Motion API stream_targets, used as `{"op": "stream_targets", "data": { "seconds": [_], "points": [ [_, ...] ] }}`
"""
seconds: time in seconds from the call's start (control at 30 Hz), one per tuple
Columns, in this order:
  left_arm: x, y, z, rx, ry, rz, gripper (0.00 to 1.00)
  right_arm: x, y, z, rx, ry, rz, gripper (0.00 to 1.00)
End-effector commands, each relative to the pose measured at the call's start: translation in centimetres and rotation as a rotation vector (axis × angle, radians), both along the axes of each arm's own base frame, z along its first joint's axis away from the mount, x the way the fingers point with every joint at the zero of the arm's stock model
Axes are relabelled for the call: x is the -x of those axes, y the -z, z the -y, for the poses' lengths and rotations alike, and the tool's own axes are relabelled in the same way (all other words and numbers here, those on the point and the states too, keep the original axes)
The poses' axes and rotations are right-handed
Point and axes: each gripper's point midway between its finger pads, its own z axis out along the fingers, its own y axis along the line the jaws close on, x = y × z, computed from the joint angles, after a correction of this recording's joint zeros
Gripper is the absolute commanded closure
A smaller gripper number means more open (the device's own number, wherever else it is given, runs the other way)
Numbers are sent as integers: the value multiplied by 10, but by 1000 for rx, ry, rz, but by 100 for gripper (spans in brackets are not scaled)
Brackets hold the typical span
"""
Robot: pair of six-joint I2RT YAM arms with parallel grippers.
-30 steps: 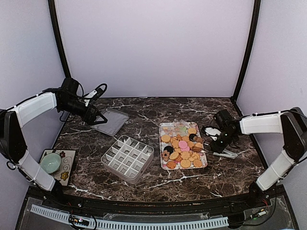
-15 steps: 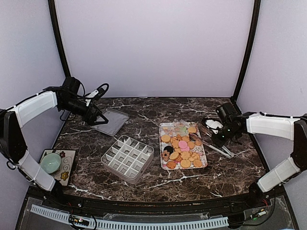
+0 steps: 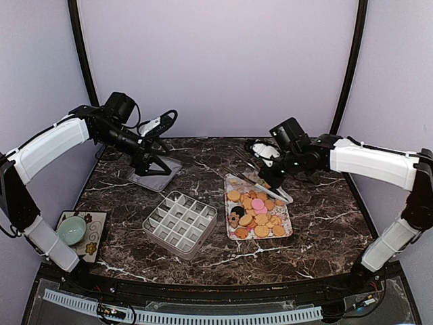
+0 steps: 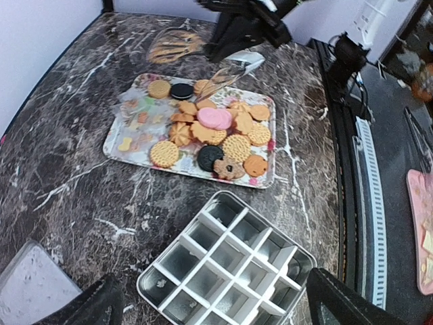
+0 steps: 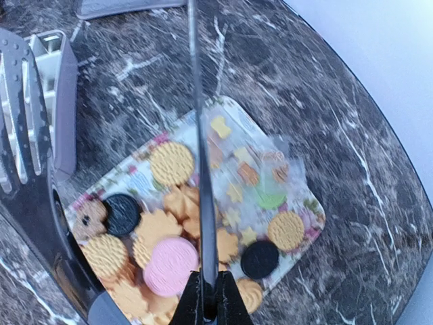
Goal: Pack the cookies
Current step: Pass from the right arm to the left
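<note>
Top view: a dark marble table (image 3: 325, 223) stands between pale lilac walls (image 3: 216, 68). The cookies (image 3: 258, 213) lie heaped on a flowered tray (image 3: 238, 181) at centre right. To its left sits a divided tin (image 3: 180, 225), with a clear lid (image 3: 159, 179) up-left of that and a green bowl (image 3: 70, 231) at lower left. The left gripper (image 3: 154, 164) hangs over the lid. The right gripper (image 3: 268, 175), clamped on tongs (image 3: 281, 193), is above the tray's upper edge. Open marble shows right of the tray.

Left wrist view: the fingers (image 4: 95, 305) are spread wide in the lower corners, with the tin between them. A strip of marble separates tin and tray, and the table edge runs down the right.

Right wrist view: the tongs rise from pinched fingers (image 5: 193, 301) at bottom centre, above the cookies. The tin's corner is at upper left and the wall at upper right.
</note>
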Motion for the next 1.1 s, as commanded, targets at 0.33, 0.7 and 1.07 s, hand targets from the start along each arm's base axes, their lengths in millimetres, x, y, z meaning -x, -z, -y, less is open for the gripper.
{"op": "stream_targets", "data": {
  "seconds": [0.33,0.7,1.07],
  "points": [
    [59,-2,29,-231,323,228,22,42,-5,-149,-33,-224,-147,100],
    [64,22,32,-324,330,371,48,54,-16,-191,-89,-310,-177,100],
    [61,37,21,-398,318,414,64,60,-15,-194,-32,-309,-167,100]
  ]
}}
